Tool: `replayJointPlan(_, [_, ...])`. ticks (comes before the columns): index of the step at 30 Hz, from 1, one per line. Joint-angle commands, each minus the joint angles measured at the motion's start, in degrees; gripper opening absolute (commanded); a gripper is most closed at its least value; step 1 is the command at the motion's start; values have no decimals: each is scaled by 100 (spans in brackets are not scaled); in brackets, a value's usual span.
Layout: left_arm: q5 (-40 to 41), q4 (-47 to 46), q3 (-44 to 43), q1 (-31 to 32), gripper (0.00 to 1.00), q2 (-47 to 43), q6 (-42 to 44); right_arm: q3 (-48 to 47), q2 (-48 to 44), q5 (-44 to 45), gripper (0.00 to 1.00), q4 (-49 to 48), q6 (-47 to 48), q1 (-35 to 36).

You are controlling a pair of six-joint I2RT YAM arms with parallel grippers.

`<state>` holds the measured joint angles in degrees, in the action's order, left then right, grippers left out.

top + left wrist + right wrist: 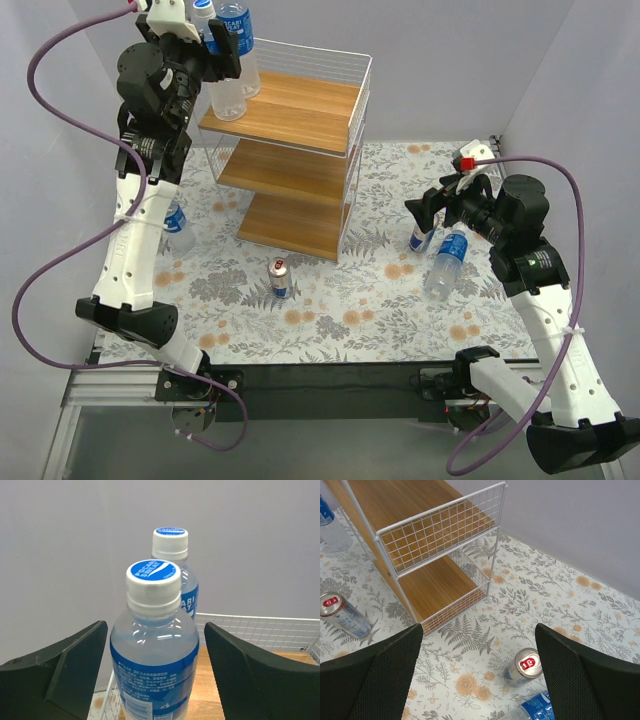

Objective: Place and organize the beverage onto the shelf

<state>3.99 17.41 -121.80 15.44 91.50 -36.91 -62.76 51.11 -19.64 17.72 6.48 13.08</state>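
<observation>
TOP TIER, LEFT CORNER: On the shelf (290,100), the left gripper (156,630) brackets a bottle (152,655) standing upright on the top board. Its fingers (75,670) are spread to either side with a thin gap on both flanks, so we read it as parted and holding nothing. A second bottle (171,540) stands just behind, near the wire rim. Down on the flowered table (380,300) sits the rest of the beverage. A third bottle (178,225) is beside the left arm and a lone can (280,278) stands in front of the shelf. A fourth bottle (445,262) and another can (526,664) lie below the right gripper (425,208), whose fingers hang wide apart with nothing between them. We judge the step in hand to be the release of the top-tier bottle. To do it well, we would hold the fingers wide and back the wrist straight out along their line, with no sideways swing. A brush on either flank could tip the bottle into its neighbour or over the low rim.
</observation>
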Motion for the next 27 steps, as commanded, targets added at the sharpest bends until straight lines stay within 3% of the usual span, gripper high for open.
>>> replayJointPlan(1, [-170, -45, -213, -32, 78, -159, -79, -61, -14, -224, 98, -339, 134, -25])
replayJointPlan(11, [-680, -10, -81, -32, 80, -730, -484, -25, -84, -672, 98, -339, 521, -42])
replayJointPlan(17, [-575, 87, 68, -32, 80, -1117, -554, -17, -93, -1024, 98, -321, 644, -34])
replayJointPlan(27, [-663, 456, 938, -24, 81, -2038, -783, -34, -49, -1402, 98, -40, 995, -34])
